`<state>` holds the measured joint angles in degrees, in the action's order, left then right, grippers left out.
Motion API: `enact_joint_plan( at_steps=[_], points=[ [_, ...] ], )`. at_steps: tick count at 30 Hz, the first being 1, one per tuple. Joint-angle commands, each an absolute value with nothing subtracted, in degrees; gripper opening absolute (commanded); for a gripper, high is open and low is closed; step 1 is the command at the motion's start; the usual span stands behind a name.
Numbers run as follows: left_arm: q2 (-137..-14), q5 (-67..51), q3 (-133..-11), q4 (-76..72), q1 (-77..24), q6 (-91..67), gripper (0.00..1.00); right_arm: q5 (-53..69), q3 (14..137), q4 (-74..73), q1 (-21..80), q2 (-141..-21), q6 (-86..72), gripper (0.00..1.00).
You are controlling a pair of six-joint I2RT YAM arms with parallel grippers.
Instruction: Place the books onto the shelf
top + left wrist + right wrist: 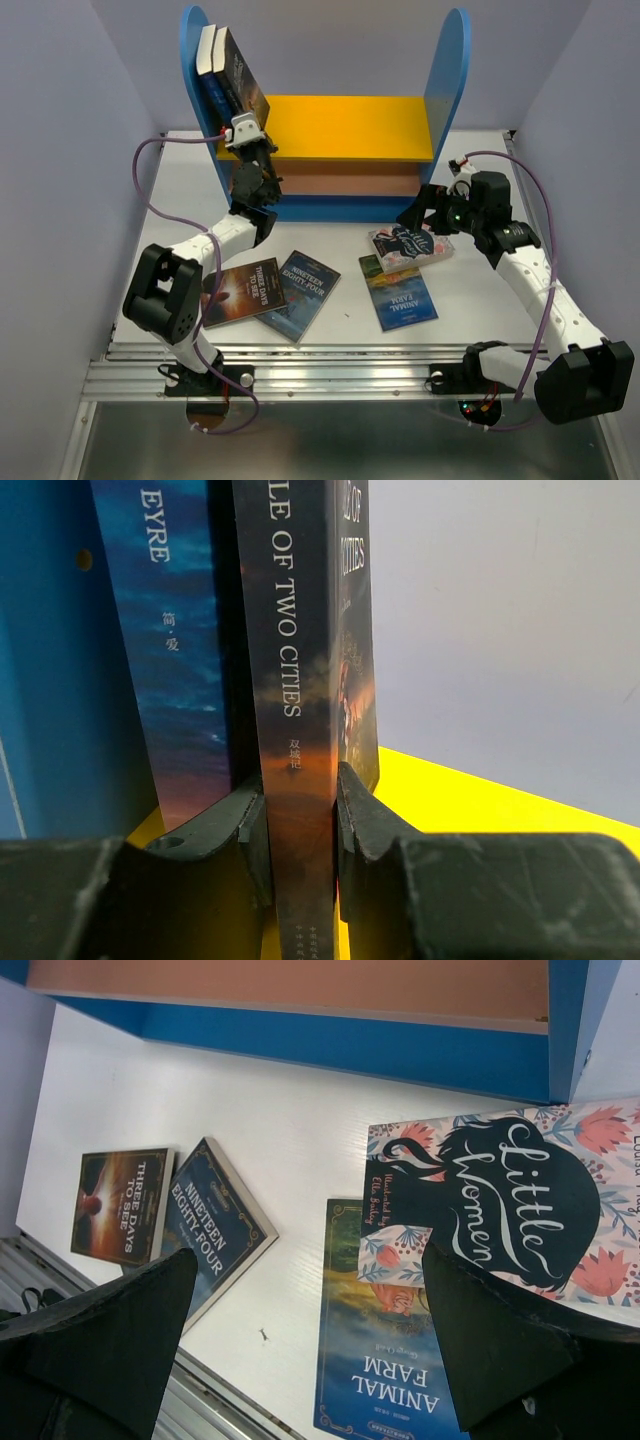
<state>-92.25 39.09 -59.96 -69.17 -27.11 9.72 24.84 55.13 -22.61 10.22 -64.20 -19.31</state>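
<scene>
Paperbacks are split between the shelf (pixel 340 125) and the white table (pixel 480 290); two stand upright at the left end of the yellow upper board (pixel 330 110), four lie flat below. Jane Eyre (pixel 170 660) stands next to the blue left side panel (pixel 192 40); just to its right stands A Tale of Two Cities (pixel 290 630), spine toward the left wrist camera. The left gripper (pixel 300 820) is clamped on the lower part of that spine, a finger pressed against each side, and the book's foot sits on the yellow board.

On the table in front of the shelf, Three Days to See (pixel 245 290) and Nineteen Eighty-Four (pixel 305 290) lie face up on the left with their edges meeting; to the right, Little Women (pixel 510 1200) lies face up across the top end of Animal Farm (pixel 375 1380), close to the shelf's blue base. The right gripper (pixel 310 1260) hangs over this pair with its jaws spread wide and nothing between them; one finger is over Little Women's lower corner, the other is out over the bare table; neither touches anything.
</scene>
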Motion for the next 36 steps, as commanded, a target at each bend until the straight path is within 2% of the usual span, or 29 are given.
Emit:
enact_joint_plan(
  at_steps=[1, 4, 7, 9, 13, 14, 16, 17, 21, 34, 36],
  points=[
    [-90.4, 42.7, -59.2, -78.1, -26.2, 9.2, 0.09, 25.0, 55.9, -20.1, 10.5, -62.7, -19.6, 1.0],
    [-89.7, 42.5, -58.6, -77.9, -26.1, 10.0, 0.24, 25.3, 55.6, -20.0, 10.5, -62.6, -19.8, 1.0],
    [-88.4, 42.3, -57.4, -78.0, -26.1, 9.9, 0.27, 25.0, 55.3, -19.7, 10.5, -62.8, -20.0, 1.0],
    [-87.5, 42.9, -56.7, -78.0, -26.1, 9.8, 0.35, 25.3, 55.2, -19.6, 10.5, -62.9, -20.0, 1.0],
    [-85.9, 42.1, -56.9, -74.4, -26.1, 8.0, 0.36, 25.5, 55.4, -19.6, 10.5, -63.2, -20.0, 1.0],
    [-85.7, 42.0, -57.3, -73.8, -26.2, 7.9, 0.42, 25.5, 55.4, -19.7, 10.5, -62.9, -19.9, 1.0],
    [-85.7, 42.3, -58.0, -72.2, -26.1, 8.3, 0.47, 25.7, 55.2, -19.7, 10.5, -62.7, -19.7, 1.0],
    [-85.7, 42.8, -58.6, -70.9, -26.1, 8.2, 0.54, 25.8, 54.9, -19.6, 10.5, -62.2, -19.7, 1.0],
    [-85.1, 43.2, -59.1, -68.9, -26.2, 7.3, 0.61, 25.3, 54.6, -20.1, 10.5, -61.4, -19.7, 1.0],
    [-81.2, 42.9, -59.9, -62.1, -26.7, 2.9, 0.61, 25.6, 54.2, -20.7, 10.5, -60.9, -19.6, 1.0],
    [-80.7, 44.1, -60.2, -61.4, -27.2, 2.8, 0.66, 25.6, 54.2, -20.7, 10.5, -61.0, -19.5, 1.0]
  ],
)
